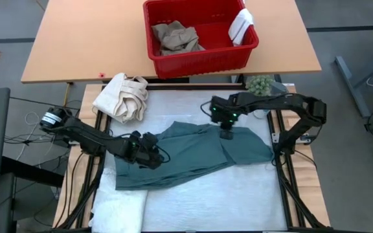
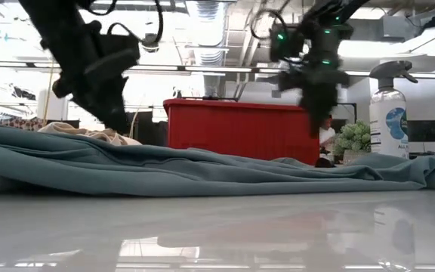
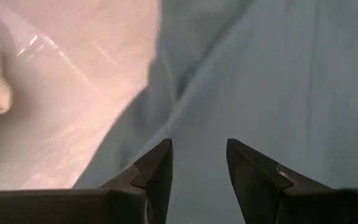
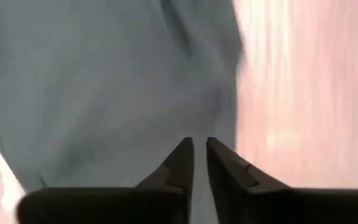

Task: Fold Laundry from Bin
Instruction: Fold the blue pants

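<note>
While spread flat, teal garment [image 1: 193, 152] lies crosswise (left-right).

The white work table [image 1: 238, 200] carried a teal-green garment [image 1: 193, 152] spread flat across its middle. A cream canvas bundle [image 1: 122, 97] lay beside the garment's far left corner; a white towel [image 1: 118, 210] lay at its near left corner. Beyond the garment, a wooden table [image 1: 76, 39] carried the red bin [image 1: 199, 61].

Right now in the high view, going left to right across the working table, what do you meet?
Cream canvas bundle → left pincer → teal garment → right pincer.
</note>
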